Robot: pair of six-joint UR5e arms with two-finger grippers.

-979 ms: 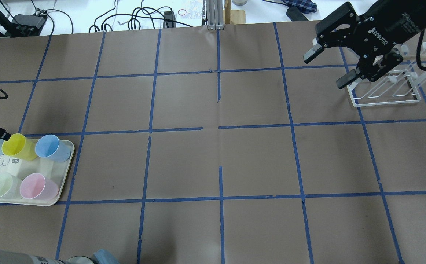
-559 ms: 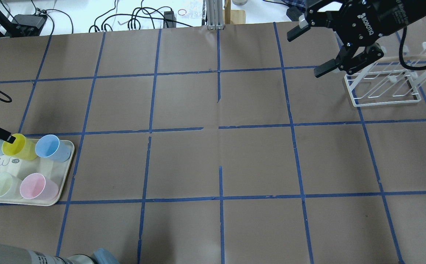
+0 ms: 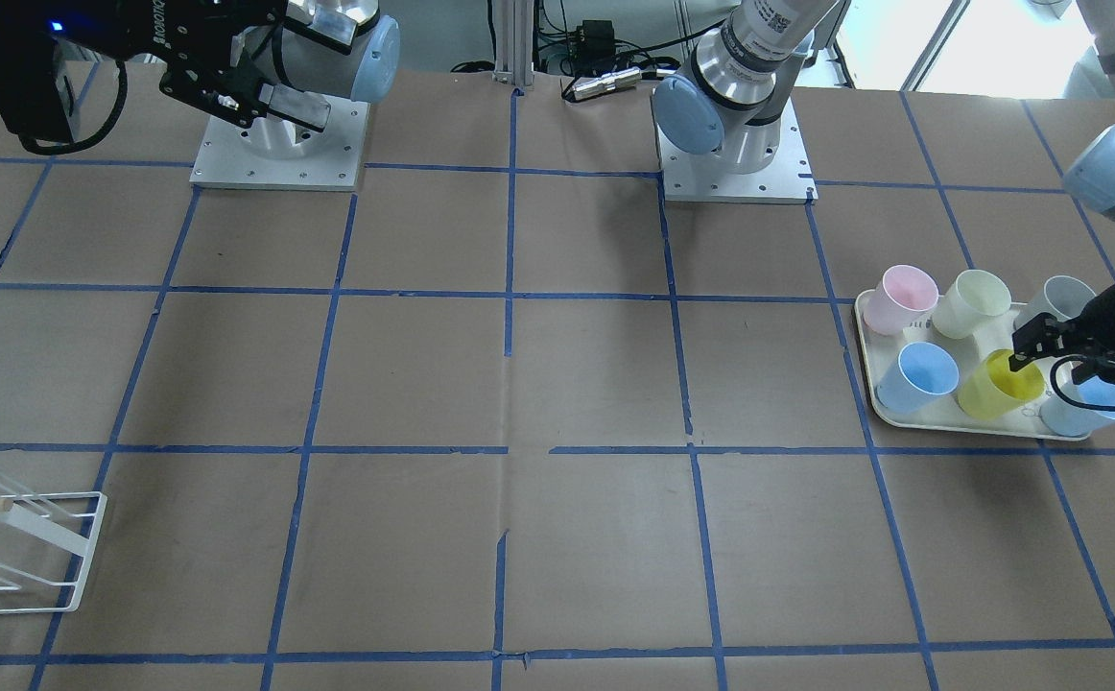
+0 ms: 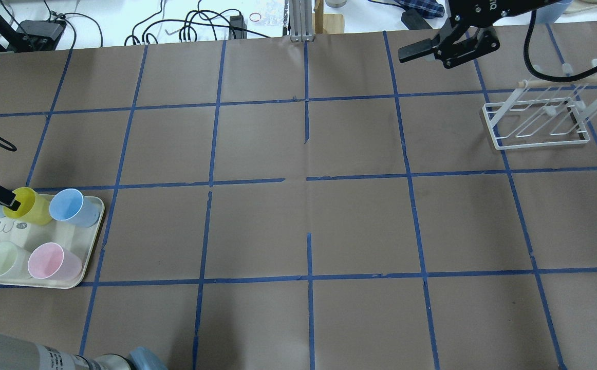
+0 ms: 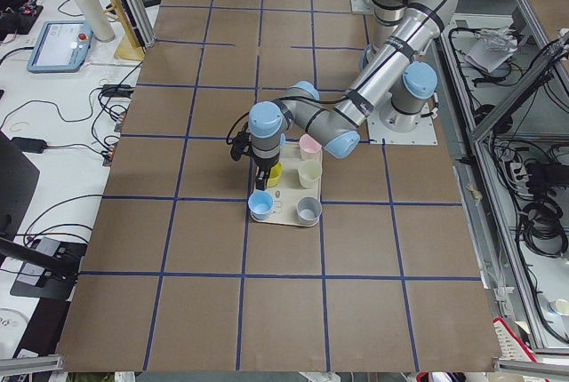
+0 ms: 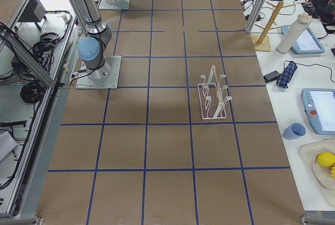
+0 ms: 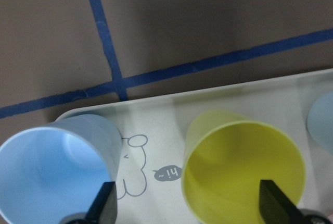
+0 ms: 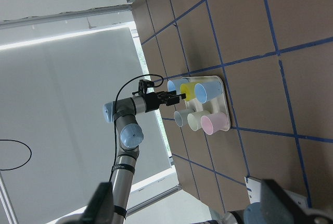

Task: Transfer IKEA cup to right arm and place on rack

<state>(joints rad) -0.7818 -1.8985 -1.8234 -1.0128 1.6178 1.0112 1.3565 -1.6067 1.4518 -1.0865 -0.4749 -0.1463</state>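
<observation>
The bright yellow IKEA cup [image 4: 30, 206] stands upright in the back row of a cream tray [image 4: 52, 234] at the table's left edge. My left gripper [image 7: 190, 206] is open at the cup [image 7: 244, 166]. One finger is over the cup's opening. The other is outside it, beside a blue cup [image 7: 52, 172]. In the front view the left gripper [image 3: 1025, 350] sits at the yellow cup's [image 3: 999, 386] rim. My right gripper [image 8: 190, 208] is open and empty, high over the far right; one of its fingers [image 4: 412, 51] shows overhead. The white wire rack [image 4: 535, 121] stands at the right.
The tray also holds a second blue cup [image 4: 72, 207], a pink cup [image 4: 53, 261], a pale cream cup [image 4: 1, 259] and a grey cup [image 3: 1061, 296]. Cables and clutter lie beyond the table's far edge [image 4: 190, 25].
My right gripper has risen and moved from over the rack toward the far edge. My left gripper's finger has come lower onto the yellow cup's rim.
</observation>
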